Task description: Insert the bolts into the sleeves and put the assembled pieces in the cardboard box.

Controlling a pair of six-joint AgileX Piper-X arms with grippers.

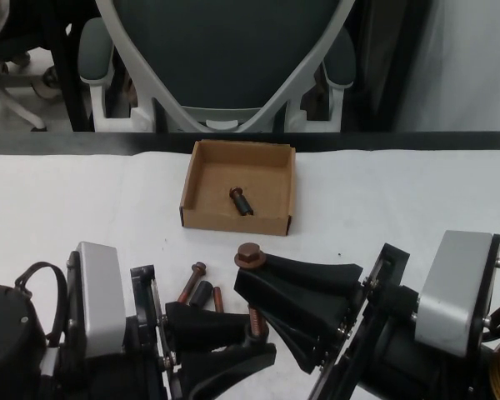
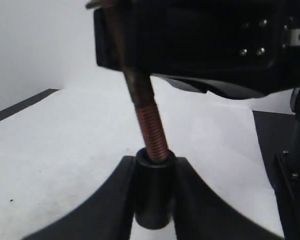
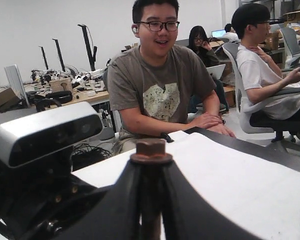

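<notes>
Left wrist view: left gripper [image 2: 154, 172] clamps the black sleeve [image 2: 153, 202]. Right gripper [image 3: 151, 172] pinches the bolt [image 2: 149, 127] below its head, on the near side of the cardboard box [image 1: 237, 223]. Threaded tip sits at the sleeve mouth, bolt tilted. Judged insertion step; next move needs straightening, then pushing down.

1. The cardboard box [image 1: 233, 218] is set on the bench [image 1: 400, 200], beyond both grippers.
2. An assembled piece [image 1: 241, 201] is laid inside the box.
3. Loose bolts [image 1: 192, 281] and a loose sleeve [image 1: 202, 292] are laid together between the box and the left gripper [image 2: 154, 175].
4. The bolt [image 2: 150, 125] held in the right gripper [image 3: 151, 167] is tilted above the sleeve [image 2: 154, 200] held in the left gripper, with its tip inside the sleeve's mouth.
</notes>
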